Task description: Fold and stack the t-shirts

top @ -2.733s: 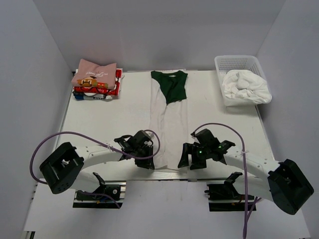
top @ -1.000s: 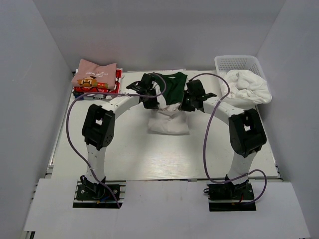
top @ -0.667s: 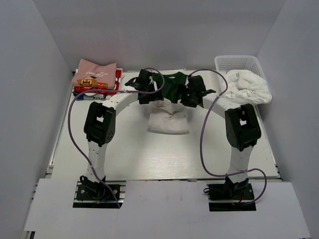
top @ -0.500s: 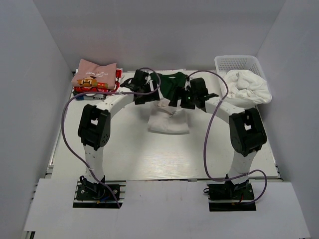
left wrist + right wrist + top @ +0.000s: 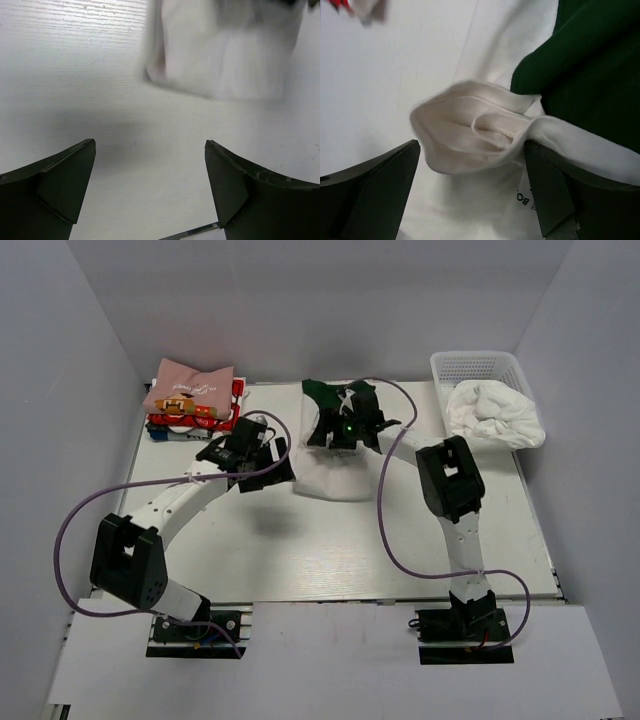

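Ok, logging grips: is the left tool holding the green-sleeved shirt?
No, the left tool stands open above the table, the shirt lying apart beyond it.

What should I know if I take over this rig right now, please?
Left claw: open, empty, over the table beside the shirt.
Right claw: open, empty, over the shirt's bunched fold.
Shirt: folded short, far mid-table, not yet on the stack at far left.
Basket at far right holds white laundry.
Left to do: smooth the fold, stack the shirt, then probably the basket's load.
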`<action>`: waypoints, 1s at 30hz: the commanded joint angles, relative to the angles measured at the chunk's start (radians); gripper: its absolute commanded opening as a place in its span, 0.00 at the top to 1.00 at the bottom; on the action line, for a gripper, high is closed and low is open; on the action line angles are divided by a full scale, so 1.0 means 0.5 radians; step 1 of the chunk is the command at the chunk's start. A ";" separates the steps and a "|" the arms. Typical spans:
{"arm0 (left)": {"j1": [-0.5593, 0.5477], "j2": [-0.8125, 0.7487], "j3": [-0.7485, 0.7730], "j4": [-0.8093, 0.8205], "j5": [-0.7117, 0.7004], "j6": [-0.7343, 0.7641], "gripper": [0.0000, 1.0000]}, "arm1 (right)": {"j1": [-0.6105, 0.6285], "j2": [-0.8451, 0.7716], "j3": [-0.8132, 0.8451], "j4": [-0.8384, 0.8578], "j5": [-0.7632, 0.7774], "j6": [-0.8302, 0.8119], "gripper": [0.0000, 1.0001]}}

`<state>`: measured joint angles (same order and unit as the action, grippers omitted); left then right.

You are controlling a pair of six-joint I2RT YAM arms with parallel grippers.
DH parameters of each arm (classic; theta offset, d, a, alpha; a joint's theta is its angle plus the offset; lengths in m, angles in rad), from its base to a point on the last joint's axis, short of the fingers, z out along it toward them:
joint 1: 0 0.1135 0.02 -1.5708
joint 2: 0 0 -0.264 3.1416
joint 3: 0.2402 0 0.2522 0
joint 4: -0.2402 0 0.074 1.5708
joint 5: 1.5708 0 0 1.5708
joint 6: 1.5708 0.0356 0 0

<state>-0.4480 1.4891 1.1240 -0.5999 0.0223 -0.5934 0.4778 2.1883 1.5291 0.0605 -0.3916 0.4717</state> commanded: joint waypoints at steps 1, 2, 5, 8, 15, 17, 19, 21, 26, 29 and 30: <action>-0.006 -0.125 -0.057 -0.003 -0.014 -0.013 0.00 | -0.066 0.178 0.496 0.106 0.130 -0.008 0.10; -0.024 -0.152 -0.079 0.018 0.004 -0.013 0.00 | -0.069 0.216 0.610 0.100 0.136 -0.011 0.10; -0.046 -0.116 -0.079 0.123 0.102 0.067 0.00 | -0.066 0.204 0.691 0.057 0.163 -0.035 0.10; -0.046 0.022 -0.012 0.196 0.173 0.098 0.00 | -0.075 -0.029 0.435 0.048 0.197 -0.090 0.10; 0.028 0.396 0.240 0.298 -0.032 0.251 0.00 | -0.118 -0.789 -0.475 -0.010 0.375 -0.020 0.10; 0.064 0.522 0.344 0.252 -0.075 0.269 0.03 | -0.118 -0.888 -0.656 -0.062 0.369 0.029 0.10; 0.089 0.577 0.390 0.252 -0.100 0.288 0.03 | -0.118 -0.904 -0.760 -0.175 0.283 0.047 0.10; 0.135 0.632 0.412 0.322 -0.051 0.331 0.06 | -0.118 -0.882 -0.794 -0.240 0.213 0.069 0.10; 0.181 0.795 0.467 0.408 0.109 0.371 0.15 | -0.118 -0.790 -0.868 -0.213 0.167 0.100 0.10; 0.200 0.872 0.467 0.433 0.127 0.371 0.27 | -0.115 -0.717 -0.865 -0.146 0.176 0.118 0.10; 0.200 0.890 0.446 0.433 0.158 0.371 0.32 | -0.112 -0.668 -0.850 -0.142 0.191 0.127 0.10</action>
<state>-0.3515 1.9251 1.3315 -0.4080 0.0582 -0.4252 0.4210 1.8309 1.0954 -0.0456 -0.2867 0.5175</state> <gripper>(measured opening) 0.700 0.904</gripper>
